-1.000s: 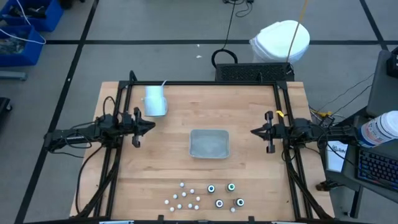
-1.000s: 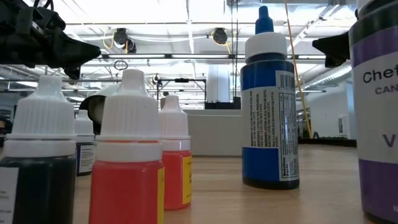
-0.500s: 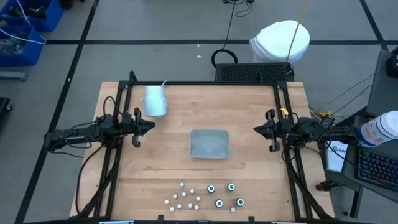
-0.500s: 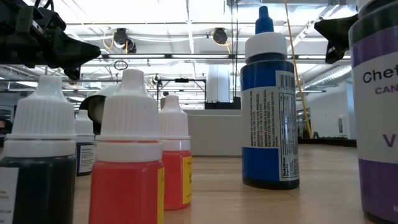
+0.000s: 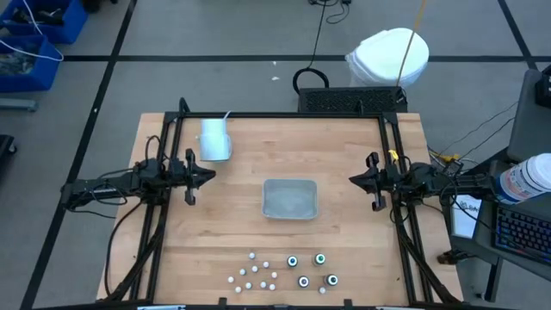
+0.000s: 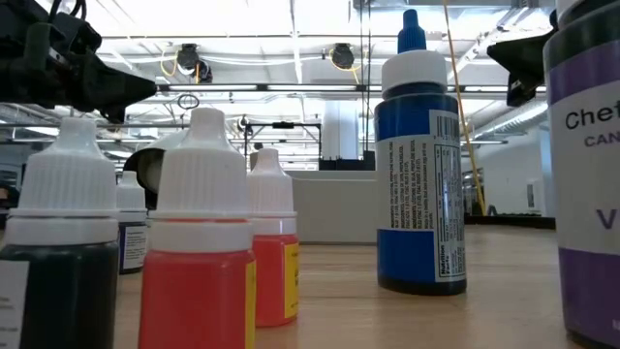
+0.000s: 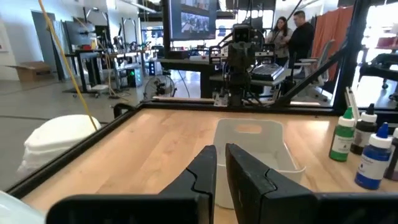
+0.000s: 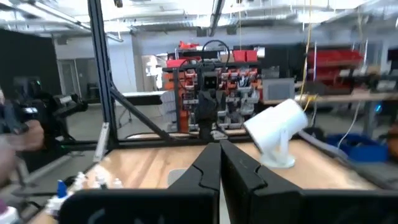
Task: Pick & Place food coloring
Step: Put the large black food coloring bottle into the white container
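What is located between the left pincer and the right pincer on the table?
In the high view, the grey tray lies between the left pincer and the right pincer, on the wooden table; neither touches it.

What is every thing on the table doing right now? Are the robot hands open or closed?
left gripper: nearly closed, empty, hovering beside the tray.
right gripper: shut, empty, hovering on the tray's other side.
grey tray: empty, mid-table.
food coloring bottles: upright, capped, clustered at the table's front edge, untouched.
white cup: lying on its side near the left arm.
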Controlling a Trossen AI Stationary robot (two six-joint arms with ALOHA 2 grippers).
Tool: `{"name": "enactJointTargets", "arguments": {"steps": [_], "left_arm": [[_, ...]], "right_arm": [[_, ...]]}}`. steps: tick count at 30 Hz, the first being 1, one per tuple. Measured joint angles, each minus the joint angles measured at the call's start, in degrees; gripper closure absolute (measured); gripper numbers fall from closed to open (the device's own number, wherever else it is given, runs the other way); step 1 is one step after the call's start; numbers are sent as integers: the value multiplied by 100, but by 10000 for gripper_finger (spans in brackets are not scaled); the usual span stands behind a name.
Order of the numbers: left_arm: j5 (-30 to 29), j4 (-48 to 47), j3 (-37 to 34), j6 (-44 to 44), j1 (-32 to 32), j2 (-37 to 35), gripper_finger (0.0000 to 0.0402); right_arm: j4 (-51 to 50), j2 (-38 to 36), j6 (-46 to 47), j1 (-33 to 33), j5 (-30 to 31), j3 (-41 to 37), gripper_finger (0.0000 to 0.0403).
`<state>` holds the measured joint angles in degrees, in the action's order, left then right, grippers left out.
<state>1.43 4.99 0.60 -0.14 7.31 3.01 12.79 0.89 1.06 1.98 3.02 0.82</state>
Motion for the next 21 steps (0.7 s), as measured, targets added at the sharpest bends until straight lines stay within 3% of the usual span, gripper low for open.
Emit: {"name": "enactJointTargets", "arguments": {"steps": [4, 21], "left_arm": [[4, 147, -2, -4, 0, 0, 360], [312, 280, 0, -311, -2, 0, 360]], "right_arm": [[3, 29, 81, -2, 444, 0, 403], [195, 711, 337, 0, 459, 4, 403]]}}
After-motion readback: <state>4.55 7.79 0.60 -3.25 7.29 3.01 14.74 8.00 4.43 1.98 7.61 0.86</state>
